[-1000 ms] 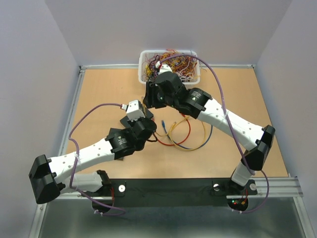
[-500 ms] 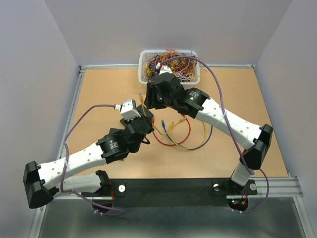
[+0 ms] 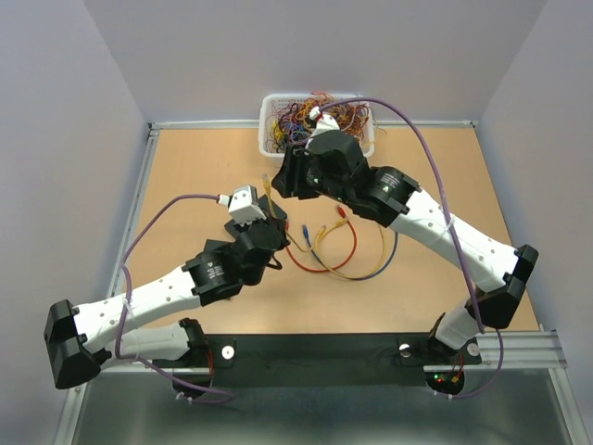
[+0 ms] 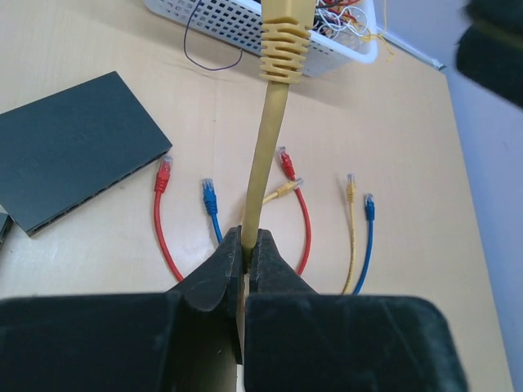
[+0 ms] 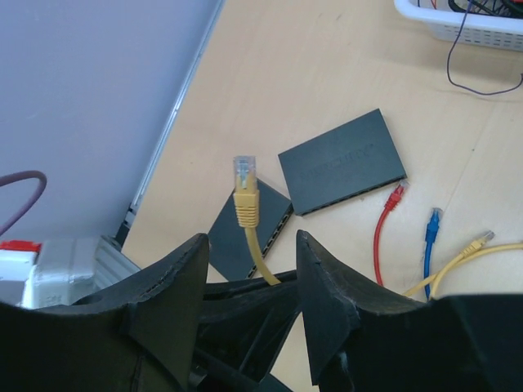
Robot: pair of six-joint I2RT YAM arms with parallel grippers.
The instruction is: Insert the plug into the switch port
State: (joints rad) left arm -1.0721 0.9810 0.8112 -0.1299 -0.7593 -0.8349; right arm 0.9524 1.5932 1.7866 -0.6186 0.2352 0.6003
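Two claws are hanging over the tabletop. The left claw is squeezing a flat yellow cable, with its two tips pressed tight on it. The cable is sticking straight out past the tips. The yellow plug is sitting at the far end of it, up in the air and well away from the tips. From above, the plug is pointing toward the back of the tabletop, just beside the right claw. The right claw is standing about half apart and is holding nothing. In its own camera the plug is showing in the gap between its two fingers, but I cannot tell how near it is to them.

Down on the tabletop, the black switch is lying flat, off to the left of the left claw in that claw's camera. The plug is not touching the switch; it is hanging up above and to the side of it. A second black box is lying just beside the switch, partly hidden behind the yellow cable.

Next to the switch, a red cable is lying with its end almost at the switch's edge. A blue cable is lying just beside the red one. More red, yellow and blue cables are lying farther to the right. At the back, a white basket is holding a big tangle of wires.
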